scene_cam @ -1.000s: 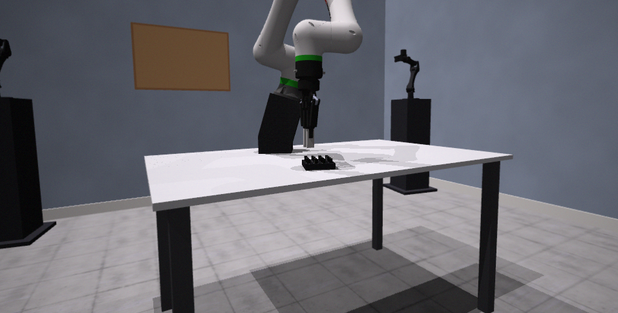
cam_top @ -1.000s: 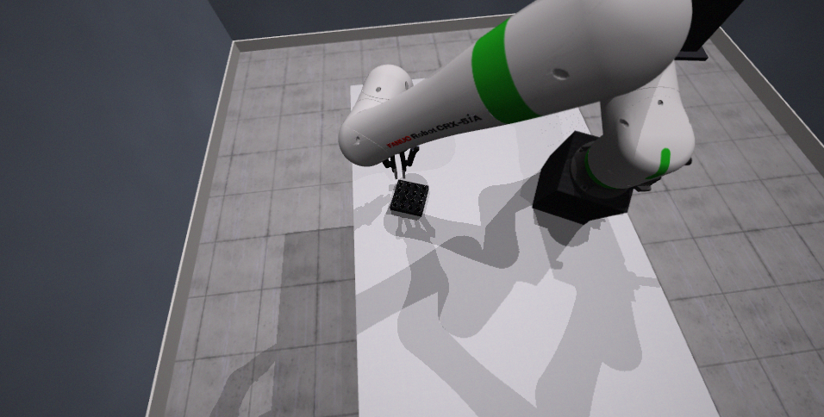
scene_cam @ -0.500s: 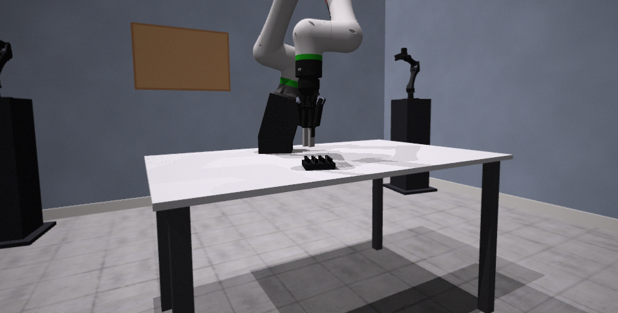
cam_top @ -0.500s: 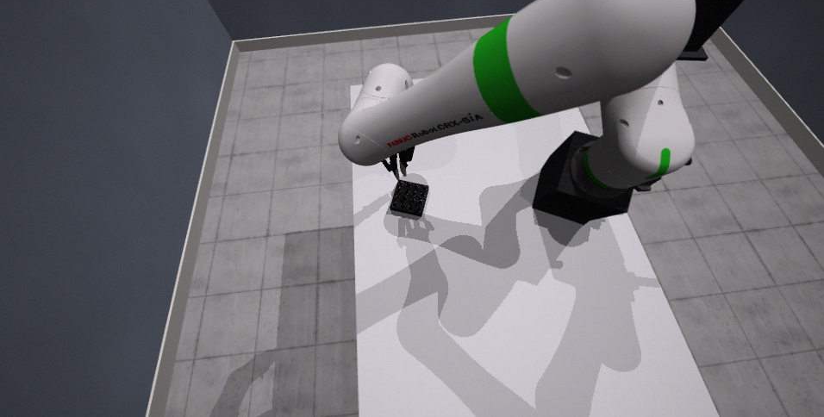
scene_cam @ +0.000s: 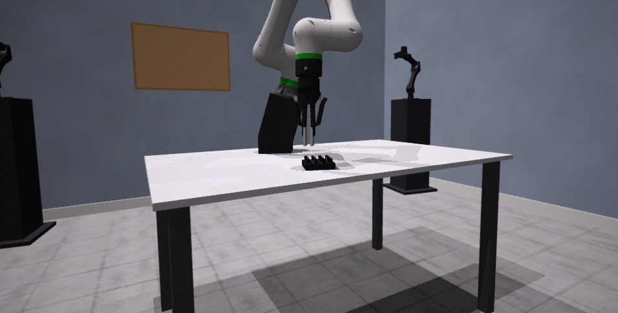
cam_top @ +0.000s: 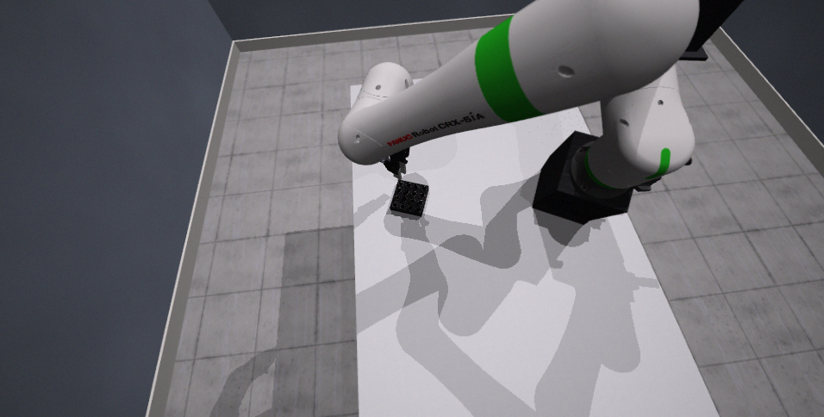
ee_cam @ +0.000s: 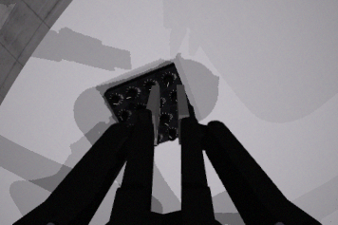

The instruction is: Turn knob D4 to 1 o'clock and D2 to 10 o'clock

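Observation:
The knob box (cam_top: 409,197) (scene_cam: 319,162) (ee_cam: 127,98) is a small black square block with several rows of knobs. It stands on its feet on the white table (cam_top: 490,327) (scene_cam: 216,176) (ee_cam: 265,24). My gripper (cam_top: 398,171) (scene_cam: 308,143) (ee_cam: 168,97) points straight down and hangs a short way above the box's far left part, clear of the knobs. Its fingers stand a narrow gap apart with nothing between them. The knob names and white lines are too small to read in any view.
The robot's black base (cam_top: 576,196) (scene_cam: 276,125) stands on the table behind the box. Two black pedestals (scene_cam: 410,138) (scene_cam: 15,160) stand on the floor beyond the table's ends. The table's left edge is close to the box in the top view.

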You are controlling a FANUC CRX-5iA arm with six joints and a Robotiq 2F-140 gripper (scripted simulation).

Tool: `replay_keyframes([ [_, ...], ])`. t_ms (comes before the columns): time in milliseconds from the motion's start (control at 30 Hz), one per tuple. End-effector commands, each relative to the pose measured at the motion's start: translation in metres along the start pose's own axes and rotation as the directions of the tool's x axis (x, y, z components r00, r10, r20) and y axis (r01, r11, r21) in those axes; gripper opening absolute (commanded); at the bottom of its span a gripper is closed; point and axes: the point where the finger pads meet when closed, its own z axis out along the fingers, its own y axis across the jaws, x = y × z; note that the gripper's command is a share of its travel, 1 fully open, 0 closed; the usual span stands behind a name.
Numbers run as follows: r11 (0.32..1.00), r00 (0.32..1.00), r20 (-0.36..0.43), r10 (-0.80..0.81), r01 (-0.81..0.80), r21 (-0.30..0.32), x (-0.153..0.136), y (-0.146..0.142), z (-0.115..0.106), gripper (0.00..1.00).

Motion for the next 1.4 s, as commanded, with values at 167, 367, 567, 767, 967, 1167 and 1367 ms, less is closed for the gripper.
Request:
replay_keyframes([
  [167, 0.965, 0.965, 0.000, -0.262, 0.262, 0.013, 0.0002, 0.0001, -0.0018, 0.12],
  [367, 0.953, 0.953, 0.000, -0.303, 0.303, 0.013, 0.0002, 0.0001, -0.0021, 0.12],
  [567, 0.953, 0.953, 0.000, -0.304, 0.304, 0.013, 0.0002, 0.0001, -0.0021, 0.12],
  [767, 0.953, 0.953, 0.000, -0.304, 0.304, 0.013, 0.0002, 0.0001, -0.0021, 0.12],
  [967, 0.953, 0.953, 0.000, -0.304, 0.304, 0.013, 0.0002, 0.0001, -0.0021, 0.12],
  [1167, 0.953, 0.953, 0.000, -0.304, 0.304, 0.013, 0.0002, 0.0001, -0.0021, 0.12],
  [1367, 0.953, 0.953, 0.000, -0.304, 0.304, 0.013, 0.0002, 0.0001, -0.0021, 0.12],
])
